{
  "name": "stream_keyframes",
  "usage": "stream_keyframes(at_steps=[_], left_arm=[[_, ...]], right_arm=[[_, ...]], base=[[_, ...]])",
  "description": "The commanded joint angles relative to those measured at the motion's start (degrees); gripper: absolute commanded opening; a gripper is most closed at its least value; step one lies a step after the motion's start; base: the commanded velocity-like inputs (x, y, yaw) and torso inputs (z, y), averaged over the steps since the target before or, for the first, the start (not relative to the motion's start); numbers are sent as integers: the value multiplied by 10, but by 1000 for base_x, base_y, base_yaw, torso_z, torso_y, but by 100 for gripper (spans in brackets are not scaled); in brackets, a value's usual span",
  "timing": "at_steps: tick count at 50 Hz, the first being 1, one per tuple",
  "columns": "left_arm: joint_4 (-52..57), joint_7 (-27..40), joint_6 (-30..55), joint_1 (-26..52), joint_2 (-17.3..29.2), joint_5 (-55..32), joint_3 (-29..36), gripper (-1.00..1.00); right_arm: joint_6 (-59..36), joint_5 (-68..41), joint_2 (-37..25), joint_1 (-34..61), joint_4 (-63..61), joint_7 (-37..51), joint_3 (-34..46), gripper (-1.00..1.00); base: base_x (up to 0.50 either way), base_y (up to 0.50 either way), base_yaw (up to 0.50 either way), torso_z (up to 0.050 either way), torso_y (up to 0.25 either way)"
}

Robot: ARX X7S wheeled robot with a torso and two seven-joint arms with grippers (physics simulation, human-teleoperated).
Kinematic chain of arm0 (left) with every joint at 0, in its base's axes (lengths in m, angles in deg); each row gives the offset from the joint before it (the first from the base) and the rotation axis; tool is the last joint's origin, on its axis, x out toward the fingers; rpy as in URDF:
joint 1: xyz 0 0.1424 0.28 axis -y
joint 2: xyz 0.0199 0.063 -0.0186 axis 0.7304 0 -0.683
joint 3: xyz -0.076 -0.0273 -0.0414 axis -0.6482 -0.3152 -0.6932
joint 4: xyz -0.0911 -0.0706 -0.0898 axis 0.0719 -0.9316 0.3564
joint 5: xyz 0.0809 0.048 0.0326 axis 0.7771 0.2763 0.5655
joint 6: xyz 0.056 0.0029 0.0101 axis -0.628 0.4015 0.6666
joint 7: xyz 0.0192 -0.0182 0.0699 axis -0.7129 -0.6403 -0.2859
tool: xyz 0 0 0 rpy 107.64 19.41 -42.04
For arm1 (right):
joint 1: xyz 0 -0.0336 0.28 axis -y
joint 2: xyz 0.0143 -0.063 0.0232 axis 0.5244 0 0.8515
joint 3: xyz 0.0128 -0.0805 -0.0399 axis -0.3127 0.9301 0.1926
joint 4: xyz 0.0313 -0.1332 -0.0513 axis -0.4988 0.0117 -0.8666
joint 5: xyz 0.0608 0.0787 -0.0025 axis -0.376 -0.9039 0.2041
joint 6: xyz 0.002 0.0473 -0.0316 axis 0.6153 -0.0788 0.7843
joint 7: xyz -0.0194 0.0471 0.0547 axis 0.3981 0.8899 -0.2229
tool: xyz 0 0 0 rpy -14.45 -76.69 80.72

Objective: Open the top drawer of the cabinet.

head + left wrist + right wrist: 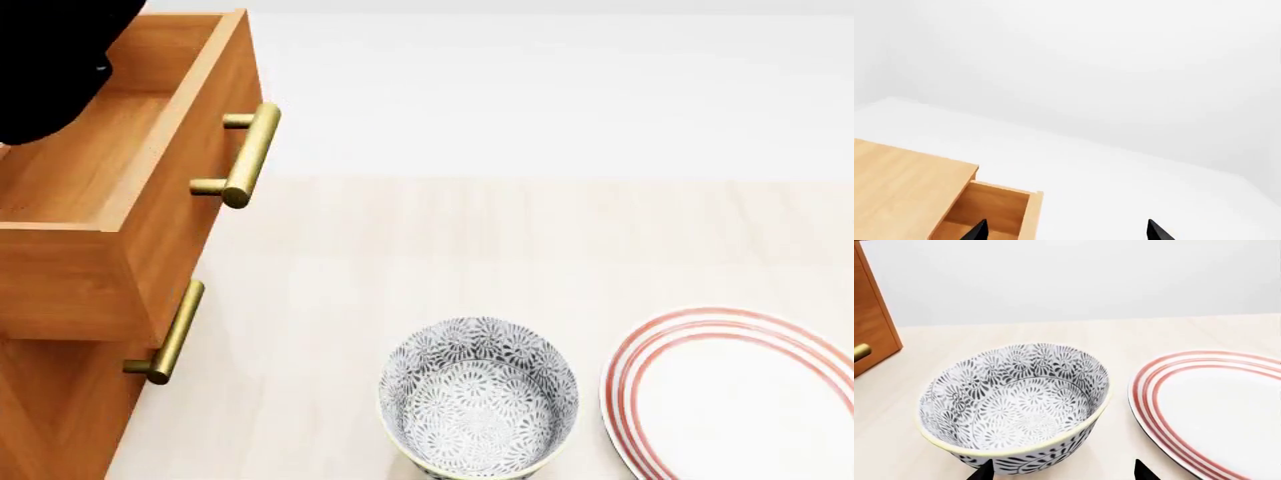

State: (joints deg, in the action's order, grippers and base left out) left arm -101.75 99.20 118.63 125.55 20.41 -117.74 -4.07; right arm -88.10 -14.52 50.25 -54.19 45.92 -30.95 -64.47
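Note:
The cabinet [54,400] stands at the left of the head view. Its top drawer [160,200] is pulled out, showing a plain wooden box interior and its brass bar handle [248,155]. The lower drawer's brass handle [171,335] sits flush below. My left arm [54,60] is a black shape over the drawer's back. In the left wrist view my left gripper [1066,235] is open and empty above the open drawer [984,212] and the cabinet top [907,185]. My right gripper [1062,474] is open and empty, just short of the bowl.
A grey-patterned bowl [478,395] stands on the pale wooden table [467,250] right of the cabinet, and also shows in the right wrist view [1014,400]. A white plate with red rings [734,395] lies to its right, seen too in the right wrist view [1214,410].

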Motion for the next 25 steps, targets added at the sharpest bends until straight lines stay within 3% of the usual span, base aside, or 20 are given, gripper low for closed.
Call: stream_keyframes(at_steps=[1,25], left_arm=[[-34,17,-17,14,-6,-46,-30,100],[-86,70,-41,22,-3,-111,-67,100]], right_arm=[[1,6,10,2,2,-9,-13,100],[3,5,8,3,6,-8,-9,100]], base=[[0,0,0,0,0],[0,0,0,0,0]])
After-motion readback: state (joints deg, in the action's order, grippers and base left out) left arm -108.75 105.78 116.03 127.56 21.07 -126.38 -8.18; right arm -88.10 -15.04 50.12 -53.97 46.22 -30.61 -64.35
